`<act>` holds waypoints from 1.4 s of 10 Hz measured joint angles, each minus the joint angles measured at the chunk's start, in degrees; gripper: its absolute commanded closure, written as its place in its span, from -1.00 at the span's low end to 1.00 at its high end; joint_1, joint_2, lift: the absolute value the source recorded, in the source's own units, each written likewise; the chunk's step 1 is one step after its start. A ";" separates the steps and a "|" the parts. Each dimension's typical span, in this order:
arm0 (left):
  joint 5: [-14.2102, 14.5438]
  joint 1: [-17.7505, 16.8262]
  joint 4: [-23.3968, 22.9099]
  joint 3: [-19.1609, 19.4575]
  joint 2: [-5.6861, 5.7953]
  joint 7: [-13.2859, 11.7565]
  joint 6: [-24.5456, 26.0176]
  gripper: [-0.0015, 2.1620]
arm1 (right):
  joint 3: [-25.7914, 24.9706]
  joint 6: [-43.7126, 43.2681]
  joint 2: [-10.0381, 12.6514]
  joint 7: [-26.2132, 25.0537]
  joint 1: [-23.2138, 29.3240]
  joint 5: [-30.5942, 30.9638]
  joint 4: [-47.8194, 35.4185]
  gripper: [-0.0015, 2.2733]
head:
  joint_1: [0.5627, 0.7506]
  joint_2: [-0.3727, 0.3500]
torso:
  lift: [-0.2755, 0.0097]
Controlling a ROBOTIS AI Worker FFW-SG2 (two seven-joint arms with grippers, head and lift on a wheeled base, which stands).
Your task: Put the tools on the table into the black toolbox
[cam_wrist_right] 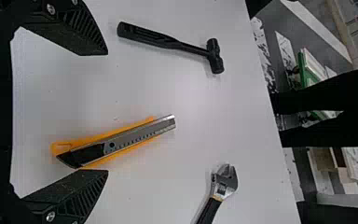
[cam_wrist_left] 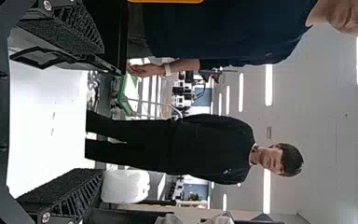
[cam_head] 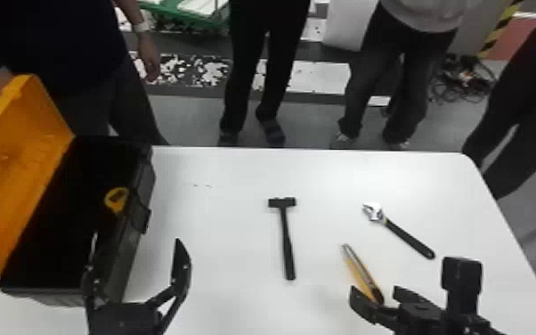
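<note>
My right gripper (cam_head: 374, 292): jaws apart, fingertips at the handle end of the yellow utility knife (cam_head: 360, 269). In the right wrist view that knife lies slantwise between the two fingers, its dark end close to one of them, its metal nose pointing out past the tips. It rests flat on the white table (cam_head: 325, 173).

My left gripper (cam_head: 136, 238): jaws wide apart, one finger seen against the near right part of the black toolbox (cam_head: 80, 292), the other against the tabletop. Height over either, I can't tell.

Farther out: black hammer (cam_head: 286, 236) on the table between the two grippers, head toward the far edge, handle toward me. Adjustable wrench (cam_head: 407, 238) to the right of the knife and beyond it, metal jaw end far, dark handle angling back to the right.

Toolbox at the table's left side, open, orange lid (cam_head: 18, 169) leaning out to the left. Yellow tape measure (cam_head: 116, 199) inside, near the wall facing the hammer.
</note>
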 measured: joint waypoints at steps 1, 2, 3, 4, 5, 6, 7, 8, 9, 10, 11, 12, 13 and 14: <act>0.02 -0.07 -0.05 -0.02 0.03 -0.01 0.24 -0.92 | -0.25 6.93 0.00 -0.79 -1.97 0.35 -1.81 -0.91 | 0.41 -0.09 | 0.66; 0.21 -0.29 -0.05 -0.21 0.01 0.00 0.86 -0.92 | -0.54 14.31 0.00 -1.15 -4.52 1.13 -3.10 -0.91 | 0.41 -0.10 | 0.66; 0.24 -0.41 -0.13 -0.44 -0.01 0.02 1.14 -0.91 | -0.94 22.50 0.00 -1.20 -7.50 2.19 -3.67 -0.91 | 0.41 -0.13 | 0.66; 0.32 -0.46 -0.18 -0.53 -0.01 0.28 1.18 -0.91 | -1.22 31.00 0.00 -1.16 -10.77 3.49 -4.07 -0.92 | 0.41 -0.14 | 0.66; 0.43 -0.57 -0.14 -0.55 -0.02 0.45 1.22 -0.91 | -1.38 37.63 0.00 -1.12 -13.95 4.53 -4.24 -0.92 | 0.41 -0.14 | 0.66; 0.47 -0.61 -0.05 -0.55 -0.02 0.58 1.25 -0.91 | -1.65 42.20 0.00 -1.10 -17.26 5.53 -4.17 -0.92 | 0.41 -0.15 | 0.66; 0.46 -0.62 -0.03 -0.55 -0.02 0.62 1.27 -0.91 | -1.89 43.42 0.00 -1.09 -20.22 6.37 -3.75 -0.93 | 0.41 -0.17 | 0.66; 0.44 -0.68 0.01 -0.55 -0.06 0.65 1.37 -0.91 | -2.08 43.71 0.00 -1.02 -22.68 6.94 -3.14 -0.93 | 0.41 -0.18 | 0.66; 0.45 -0.84 0.04 -0.55 -0.16 0.76 1.41 -0.91 | -2.22 43.78 0.00 -0.74 -24.89 7.39 -1.97 -0.93 | 0.41 -0.18 | 0.66; 0.47 -1.04 0.03 -0.55 -0.26 0.86 1.42 -0.91 | -2.30 43.79 -0.04 -0.18 -26.78 7.61 -0.45 -0.93 | 0.41 -0.18 | 0.66; 0.47 -1.28 0.03 -0.55 -0.38 0.89 1.42 -0.91 | -2.19 43.80 -0.47 0.56 -28.22 7.79 0.97 -0.93 | 0.41 -0.17 | 0.66; 0.47 -1.50 0.03 -0.55 -0.51 0.89 1.42 -0.91 | -1.85 43.80 -1.33 1.50 -29.47 7.86 2.44 -0.93 | 0.41 -0.17 | 0.66; 0.47 -1.64 0.04 -0.59 -0.65 0.88 1.42 -0.91 | -1.39 43.80 -2.10 2.38 -30.36 8.02 3.55 -0.93 | 0.41 -0.17 | 0.66; 0.47 -1.67 0.07 -0.67 -0.77 0.88 1.42 -0.91 | -0.75 43.80 -2.63 3.24 -30.63 8.51 4.22 -0.93 | 0.41 -0.18 | 0.66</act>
